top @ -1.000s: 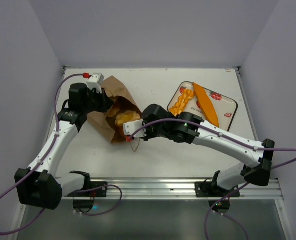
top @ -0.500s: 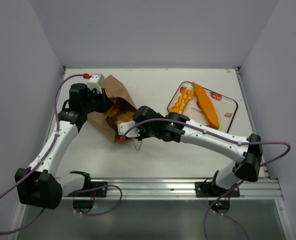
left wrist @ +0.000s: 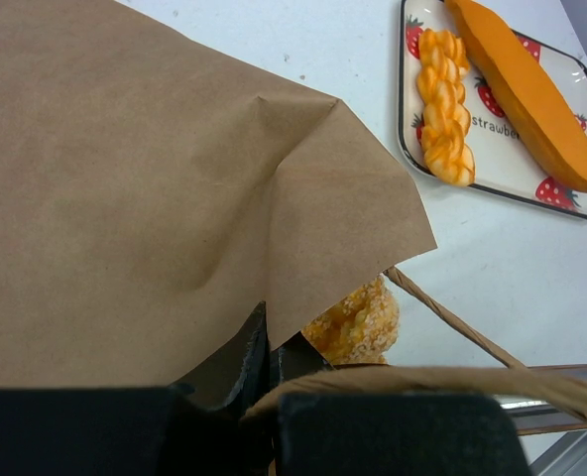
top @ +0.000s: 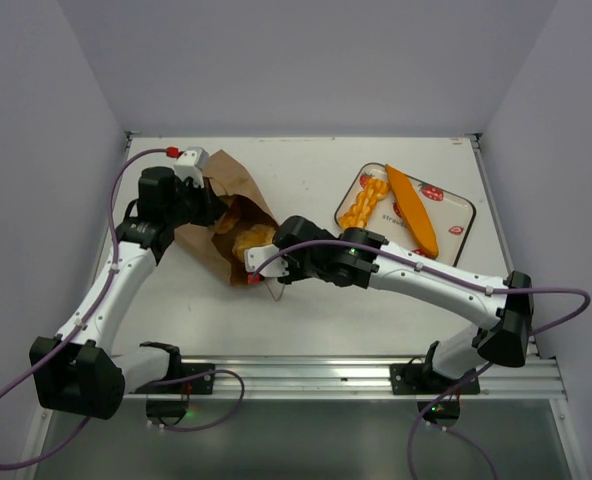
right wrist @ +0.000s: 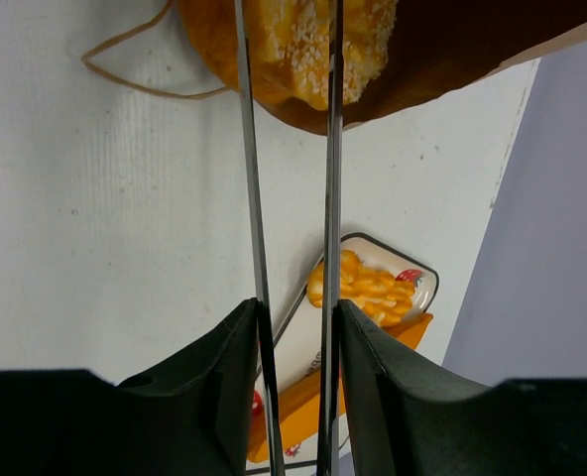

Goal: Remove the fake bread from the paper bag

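While the paper bag (left wrist: 125, 198) lies on its side on the counter (top: 306, 180), its mouth faces my right arm; my left tool (left wrist: 269, 342) is closed, pinching a paper edge at the mouth and holding that flap raised.

My right tool (right wrist: 296, 307) is clamped on the metal tongs (right wrist: 332, 149), one finger pressed against the outside of each arm; the two thin arms run forward almost parallel, a narrow gap between them.

Bread, in bag: one golden, grainy-crusted roll (right wrist: 313, 50) sits just inside the mouth, partly showing past the paper edge; the tong arms straddle it; their tips run out of the wrist view, so I cannot tell whether they pinch it.

A string handle (left wrist: 442, 311) of the bag lies loose on the counter beside the mouth.

Bread, out of bag: the braided piece (left wrist: 444, 109) and the baguette (left wrist: 527, 99) lie side by side on the strawberry-print tray (left wrist: 517, 178); the tray stands well apart from the bag, on my right side of the counter.
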`<state>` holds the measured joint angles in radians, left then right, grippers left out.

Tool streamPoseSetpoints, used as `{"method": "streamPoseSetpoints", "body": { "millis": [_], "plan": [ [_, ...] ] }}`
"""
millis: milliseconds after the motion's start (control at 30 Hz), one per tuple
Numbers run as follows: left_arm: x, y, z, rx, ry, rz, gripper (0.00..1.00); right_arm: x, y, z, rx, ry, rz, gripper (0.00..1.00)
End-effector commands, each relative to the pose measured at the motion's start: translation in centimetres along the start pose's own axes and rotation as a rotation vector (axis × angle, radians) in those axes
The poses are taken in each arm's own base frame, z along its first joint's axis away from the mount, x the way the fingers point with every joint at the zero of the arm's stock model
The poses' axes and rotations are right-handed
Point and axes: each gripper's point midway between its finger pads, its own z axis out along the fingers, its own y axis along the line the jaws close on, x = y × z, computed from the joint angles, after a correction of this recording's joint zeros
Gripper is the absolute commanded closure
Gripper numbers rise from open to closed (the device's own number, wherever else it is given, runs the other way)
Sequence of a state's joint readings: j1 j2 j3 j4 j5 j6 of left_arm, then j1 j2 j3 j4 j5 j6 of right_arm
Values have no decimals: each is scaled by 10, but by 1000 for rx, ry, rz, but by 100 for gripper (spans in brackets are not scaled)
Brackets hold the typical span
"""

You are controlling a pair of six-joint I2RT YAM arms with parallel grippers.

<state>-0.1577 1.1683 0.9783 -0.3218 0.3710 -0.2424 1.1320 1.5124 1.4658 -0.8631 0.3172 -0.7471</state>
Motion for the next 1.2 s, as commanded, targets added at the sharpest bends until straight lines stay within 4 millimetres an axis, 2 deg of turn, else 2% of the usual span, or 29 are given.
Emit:
{"method": "streamPoseSetpoints", "body": {
  "millis": [0, 333, 567, 700, 733, 800, 833, 967, 1100, 1167],
  "plan": [
    [-17, -10, -9, 33, -53, 34, 97, 8, -4, -12, 31, 8, 35, 60],
    [-14, -10, -12, 28, -46, 42, 97, 10, -8, -17, 43, 11, 40, 58],
    [-14, -12, -13, 34, -48, 45, 97, 12, 3, -4, -17, 38, 24, 58],
    [-15, -12, -15, 34, -48, 49, 97, 15, 10, 4, -45, 67, 6, 64],
    [-14, -12, -15, 34, -48, 49, 97, 15, 11, 5, -49, 66, 4, 75],
    [-14, -11, -15, 31, -47, 52, 97, 13, 10, 4, -52, 57, 6, 85],
    [-13, -11, -15, 32, -44, 51, 97, 11, 9, 1, -50, 45, 12, 93],
    [-11, -10, -14, 29, -44, 52, 97, -1, 3, -16, -47, -41, 34, 100],
    [-10, -8, -12, 24, -41, 50, 97, -14, -14, -43, -21, -147, 83, 100],
    [-10, -8, -12, 24, -43, 52, 97, -13, -20, -53, -13, -178, 105, 100]
  ]
}}
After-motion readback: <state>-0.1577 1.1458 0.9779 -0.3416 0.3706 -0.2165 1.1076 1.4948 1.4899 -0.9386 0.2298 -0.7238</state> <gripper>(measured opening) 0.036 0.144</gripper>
